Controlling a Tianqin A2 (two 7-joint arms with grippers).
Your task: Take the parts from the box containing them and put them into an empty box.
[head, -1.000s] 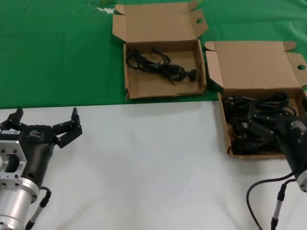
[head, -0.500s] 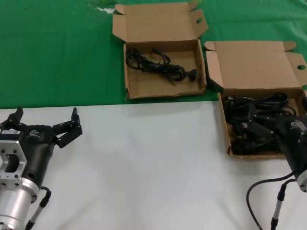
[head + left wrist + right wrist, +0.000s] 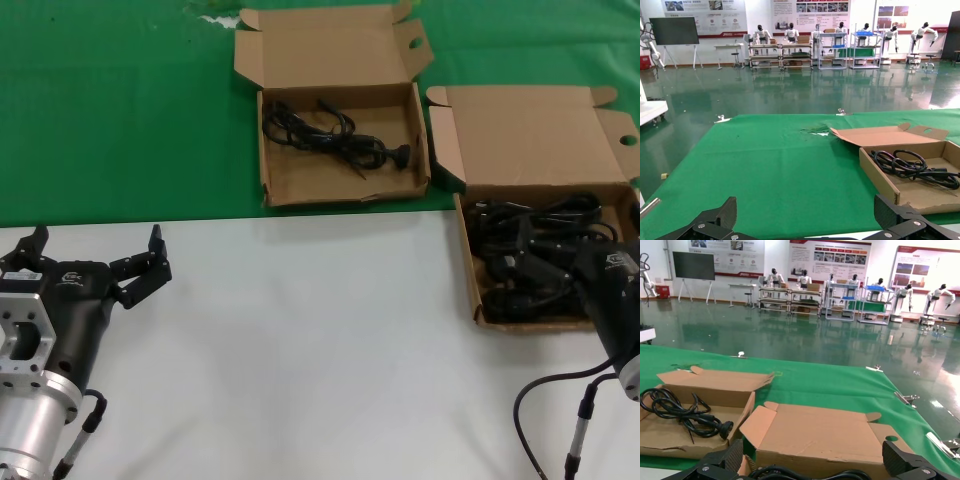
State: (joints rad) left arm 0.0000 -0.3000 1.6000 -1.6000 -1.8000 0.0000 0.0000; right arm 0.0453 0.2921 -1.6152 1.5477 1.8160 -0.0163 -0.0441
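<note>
On your far left, the left gripper is held well above the white table, its silver wrist running off toward the near corner and its black body angled up and away from you. Its jaws stand wide, the two finger tips spread well apart with nothing between them; in the left wrist view the same fingers frame the lower edge, far apart, pointing out across the green cloth.

Move across to the middle and you reach the squarer box, lying on the green cloth just beyond the table's far edge, lid folded open behind it. One looped cable bundle already lies inside it, toward the back wall, with a round plug at its right end.

Just beside it on the right is the wider box, lid open behind, straddling the line where cloth meets table. It is packed with the parts, a tangle of black cables and connectors.

The right gripper comes in from the near right corner, arm angled up and inward, its black cable looping below the wrist. Its head is held above the wider box, over the cables. From the head view you cannot tell how its jaws stand; the right wrist view shows its fingers spread wide, with cables just below them.
</note>
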